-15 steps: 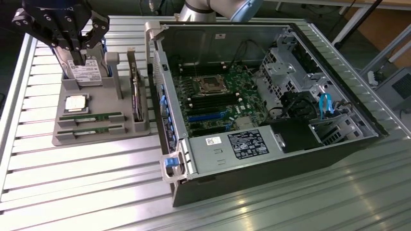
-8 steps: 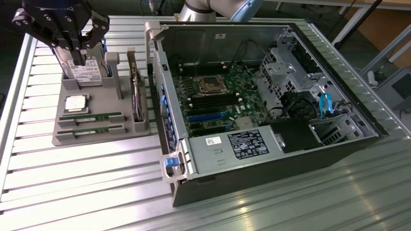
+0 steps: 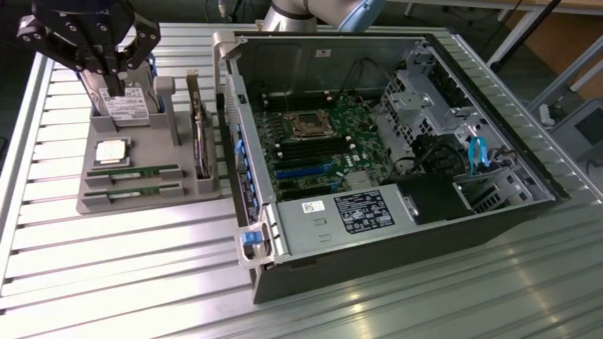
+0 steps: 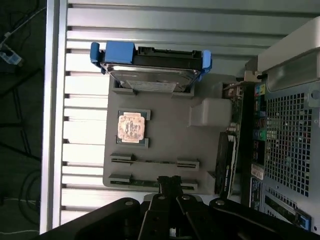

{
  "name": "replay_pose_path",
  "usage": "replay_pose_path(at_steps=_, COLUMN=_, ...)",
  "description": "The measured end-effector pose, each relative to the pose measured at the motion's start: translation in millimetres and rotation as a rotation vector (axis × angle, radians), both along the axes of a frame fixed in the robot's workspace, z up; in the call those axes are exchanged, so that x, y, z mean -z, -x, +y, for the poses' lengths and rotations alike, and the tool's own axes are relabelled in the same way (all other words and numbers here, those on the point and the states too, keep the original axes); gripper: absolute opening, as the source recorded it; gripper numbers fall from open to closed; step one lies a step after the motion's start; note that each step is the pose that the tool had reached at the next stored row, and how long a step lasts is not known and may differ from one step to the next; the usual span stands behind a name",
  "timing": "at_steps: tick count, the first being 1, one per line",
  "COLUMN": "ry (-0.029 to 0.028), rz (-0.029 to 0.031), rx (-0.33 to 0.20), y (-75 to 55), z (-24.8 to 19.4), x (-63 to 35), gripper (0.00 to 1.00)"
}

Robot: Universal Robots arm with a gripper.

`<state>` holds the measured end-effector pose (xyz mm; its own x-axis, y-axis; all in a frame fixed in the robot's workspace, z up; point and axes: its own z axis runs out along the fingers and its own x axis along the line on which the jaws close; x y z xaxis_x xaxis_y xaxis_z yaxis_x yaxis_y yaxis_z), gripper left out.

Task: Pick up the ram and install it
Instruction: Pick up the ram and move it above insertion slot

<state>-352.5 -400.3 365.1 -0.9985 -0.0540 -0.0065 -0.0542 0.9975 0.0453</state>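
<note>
Two green ram sticks lie side by side in slots of the grey holder tray (image 3: pixel 188 185): one ram (image 3: pixel 132 171) (image 4: pixel 155 162) and a second ram (image 3: pixel 132 191) (image 4: pixel 142 183) nearer the tray's front edge. My gripper (image 3: pixel 114 86) (image 4: pixel 169 182) hangs high above the tray at the exterior view's upper left, over the hard drive end. Its fingers are shut together with nothing between them. In the wrist view the fingertips line up over the second ram, well apart from it.
The tray also holds a silver processor chip (image 3: pixel 111 150) (image 4: pixel 132 127), a hard drive (image 3: pixel 124 107) (image 4: pixel 150 72) in a blue frame and an upright dark expansion card (image 3: pixel 200 138) (image 4: pixel 225 167). The open computer case (image 3: pixel 527 205) with its motherboard (image 3: pixel 325 141) stands to the exterior view's right.
</note>
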Motion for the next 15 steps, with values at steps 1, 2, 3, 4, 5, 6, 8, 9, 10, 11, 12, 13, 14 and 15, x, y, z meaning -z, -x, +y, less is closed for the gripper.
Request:
replay_pose_path(at_steps=1, ry=0.0002, rz=0.0000, rx=-0.011, y=0.0, z=0.0, x=0.0, gripper=0.09)
replay_pose_path(at_steps=2, ry=0.0002, rz=0.0000, rx=-0.022, y=0.0, z=0.0, x=0.0, gripper=0.09)
replay_pose_path(at_steps=3, ry=0.0003, rz=0.0001, rx=-0.045, y=0.0, z=0.0, x=0.0, gripper=0.09)
replay_pose_path(at_steps=4, ry=0.0003, rz=0.0000, rx=-0.076, y=0.0, z=0.0, x=0.0, gripper=0.09)
replay_pose_path(at_steps=5, ry=0.0003, rz=0.0000, rx=-0.107, y=0.0, z=0.0, x=0.0, gripper=0.09)
replay_pose_path(at_steps=6, ry=0.0004, rz=0.0000, rx=-0.136, y=0.0, z=0.0, x=0.0, gripper=0.09)
replay_pose_path(at_steps=8, ry=0.0005, rz=0.0000, rx=-0.174, y=0.0, z=0.0, x=0.0, gripper=0.09)
replay_pose_path(at_steps=9, ry=0.0005, rz=0.0000, rx=-0.185, y=0.0, z=0.0, x=0.0, gripper=0.09)
replay_pose_path(at_steps=10, ry=0.0008, rz=0.0000, rx=-0.207, y=0.0, z=0.0, x=0.0, gripper=0.09)
replay_pose_path(at_steps=11, ry=0.0008, rz=0.0000, rx=-0.218, y=0.0, z=0.0, x=0.0, gripper=0.09)
replay_pose_path(at_steps=12, ry=0.0010, rz=0.0001, rx=-0.247, y=0.0, z=0.0, x=0.0, gripper=0.09)
replay_pose_path(at_steps=13, ry=0.0017, rz=0.0001, rx=-0.284, y=0.0, z=0.0, x=0.0, gripper=0.09)
replay_pose_path(at_steps=14, ry=0.0020, rz=0.0001, rx=-0.324, y=0.0, z=0.0, x=0.0, gripper=0.09)
replay_pose_path(at_steps=15, ry=0.0022, rz=0.0001, rx=-0.350, y=0.0, z=0.0, x=0.0, gripper=0.09)
